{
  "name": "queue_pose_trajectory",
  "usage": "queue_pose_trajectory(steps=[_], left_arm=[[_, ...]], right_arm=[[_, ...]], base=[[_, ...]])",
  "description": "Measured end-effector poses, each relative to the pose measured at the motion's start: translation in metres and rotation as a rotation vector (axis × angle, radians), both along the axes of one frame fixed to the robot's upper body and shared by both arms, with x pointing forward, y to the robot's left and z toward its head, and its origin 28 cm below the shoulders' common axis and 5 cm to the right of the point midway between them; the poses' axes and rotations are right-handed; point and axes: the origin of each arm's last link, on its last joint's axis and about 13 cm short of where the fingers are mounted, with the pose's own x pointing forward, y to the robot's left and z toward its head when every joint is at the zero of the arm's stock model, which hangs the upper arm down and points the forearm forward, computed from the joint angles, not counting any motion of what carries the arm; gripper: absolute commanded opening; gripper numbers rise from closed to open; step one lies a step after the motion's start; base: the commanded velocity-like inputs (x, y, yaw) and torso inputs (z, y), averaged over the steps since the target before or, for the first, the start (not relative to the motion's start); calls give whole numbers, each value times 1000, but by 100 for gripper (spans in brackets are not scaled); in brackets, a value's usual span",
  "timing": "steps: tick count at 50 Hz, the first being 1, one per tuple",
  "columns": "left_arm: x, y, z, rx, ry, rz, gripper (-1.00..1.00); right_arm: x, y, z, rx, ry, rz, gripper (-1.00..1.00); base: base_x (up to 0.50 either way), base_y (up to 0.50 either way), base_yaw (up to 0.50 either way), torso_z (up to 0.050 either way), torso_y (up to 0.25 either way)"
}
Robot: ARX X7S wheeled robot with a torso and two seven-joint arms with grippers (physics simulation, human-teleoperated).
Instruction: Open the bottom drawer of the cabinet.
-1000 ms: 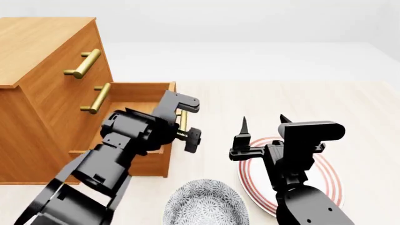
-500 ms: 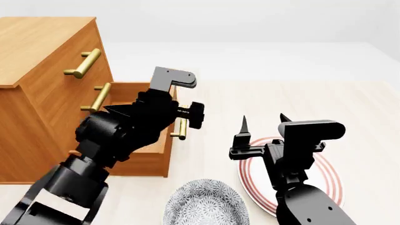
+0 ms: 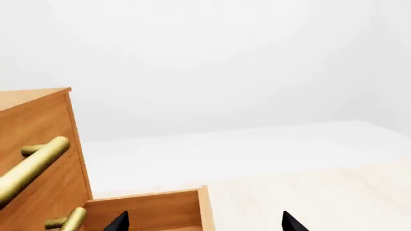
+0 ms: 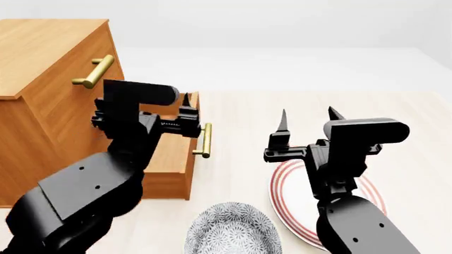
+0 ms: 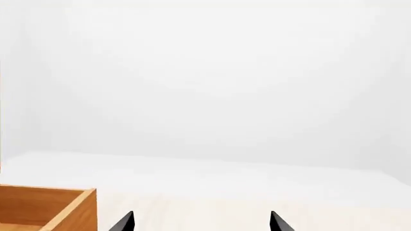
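Background: pale wood-grain floor (image 4: 395, 116) ran to a plain white wall, nothing else behind.
Cabinet: boxy orange-brown wooden cabinet (image 4: 42, 63) stood at the robot's left; upper two drawers were shut, brass bar handles (image 4: 94, 72) on them.
Bottom drawer: lowest orange-brown wooden drawer (image 4: 173, 159) already stood pulled well out of the cabinet, open top visible in the left wrist view (image 3: 151, 209); its brass bar handle (image 4: 205, 140) faced the robot's right, long axis running away from the robot along the drawer front.
Left gripper: black left gripper (image 4: 185, 108) was raised above the drawer's far front corner, tips pointing up; handle lay below and just to its right, not touched. Jaws stood wide apart and empty.
Right gripper: black right gripper (image 4: 307, 120) hovered over the plate, well apart from the drawer, jaws wide and empty.
Nearer arm: left, by far.
Task state: looked essentially done; any further pull would need the left jaws brought back down across the bar.
Plate: white round plate with red rings (image 4: 286, 196) lay right of the drawer, partly under the right arm.
Bowl: grey-patterned round bowl (image 4: 233, 230) sat near the drawer's front, a likely obstacle if the drawer came further.
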Motion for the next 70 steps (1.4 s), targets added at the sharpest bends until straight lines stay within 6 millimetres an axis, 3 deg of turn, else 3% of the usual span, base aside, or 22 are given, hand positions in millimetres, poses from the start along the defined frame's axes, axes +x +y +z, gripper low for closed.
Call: queue_pose_trajectory(steps=[11, 20, 34, 53, 70], left_arm=[[-24, 6, -5, -9, -133, 35, 100], [-34, 8, 2, -10, -210, 52, 100], [-40, 8, 11, -16, -269, 65, 100], [-26, 1, 61, 5, -400, 53, 100], [-32, 0, 83, 2, -493, 50, 100]], right_arm=[[4, 1, 47, -36, -200, -32, 100], [-1, 1, 70, -48, -298, -34, 100], [-8, 3, 82, -56, -355, -28, 100], [-15, 4, 96, -60, -424, -26, 100], [-23, 6, 118, -60, -502, -11, 100]], base=[[0, 0, 0, 0, 0], [0, 0, 0, 0, 0], [0, 0, 0, 0, 0], [0, 0, 0, 0, 0], [0, 0, 0, 0, 0]])
